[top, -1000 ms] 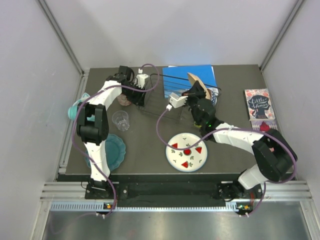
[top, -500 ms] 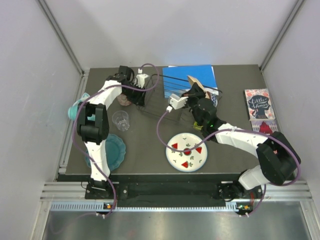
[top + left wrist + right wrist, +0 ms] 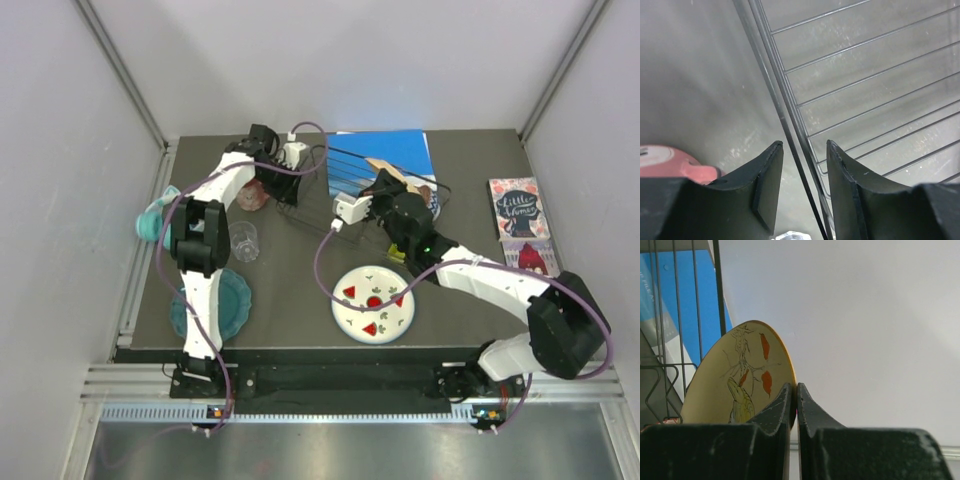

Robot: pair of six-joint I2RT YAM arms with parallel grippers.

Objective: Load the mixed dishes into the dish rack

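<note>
- Left gripper (image 3: 802, 150): the two dark fingers stand partly apart. The rim wire of the rectangular black wire dish rack (image 3: 797, 106) runs through the gap, and the gripper is pushing the rack to the right. Nothing is held.
- Right gripper (image 3: 794, 389): the fingers are closed on the rim of the round peach bird-pattern plate (image 3: 740, 375), which is on edge. The gripper body cuts off the plate's lower part in the wrist view.
- The rounded pink mug (image 3: 662, 159) is cut off by the left finger and the frame edge. It sits on the table just left of the rack.
- The left arm crosses the teal scalloped plate (image 3: 232, 300) at the near left and hides a strip of it.
- The flat blue book (image 3: 385, 148) lies at the far side, partly behind the rack wires.
- The teal cat-ear headphones (image 3: 153, 217) overhang the left table edge.
- Open surface lies between the clear cup (image 3: 241, 241) and the white plate with red watermelon slices (image 3: 373, 302), and along the far right of the dark matte table (image 3: 470, 170).
- A patterned book (image 3: 514, 212) lies near the right edge, well apart from the rack.
- The rack floor is a grid of thin parallel wires.
</note>
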